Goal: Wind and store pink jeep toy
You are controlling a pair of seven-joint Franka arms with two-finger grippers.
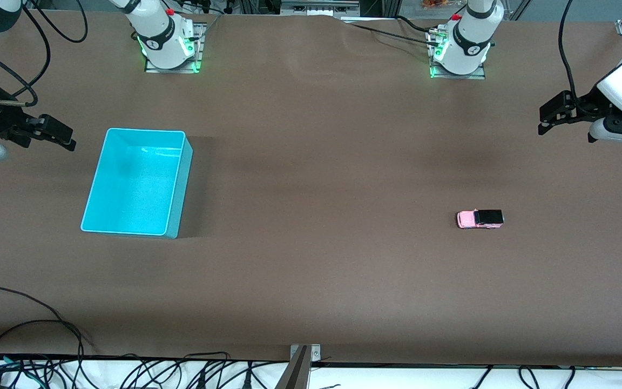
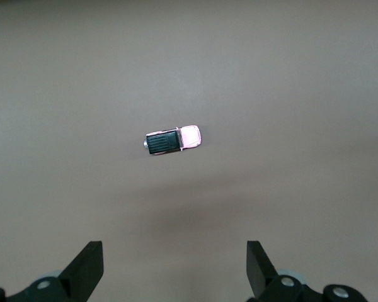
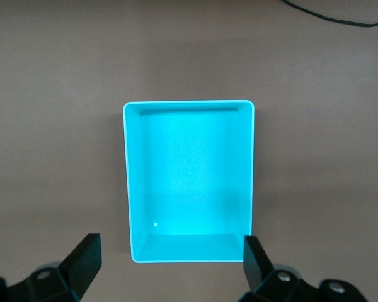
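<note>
The pink jeep toy (image 1: pixel 480 219), light pink with a black roof, stands on the brown table toward the left arm's end. It also shows in the left wrist view (image 2: pixel 172 140). My left gripper (image 1: pixel 543 122) is open and empty, up in the air over the table at that end, apart from the jeep; its own view (image 2: pixel 174 264) shows the fingers (image 2: pixel 88 267) spread wide. My right gripper (image 1: pixel 65 138) is open and empty, up in the air beside the turquoise bin (image 1: pixel 181 189). In the right wrist view (image 3: pixel 171 251) the bin (image 3: pixel 189 104) holds nothing.
The two arm bases (image 1: pixel 168 40) (image 1: pixel 459 48) stand along the table's edge farthest from the front camera. Black cables (image 1: pixel 30 324) lie at the nearest edge toward the right arm's end. A metal bracket (image 1: pixel 303 359) sits at the middle of that edge.
</note>
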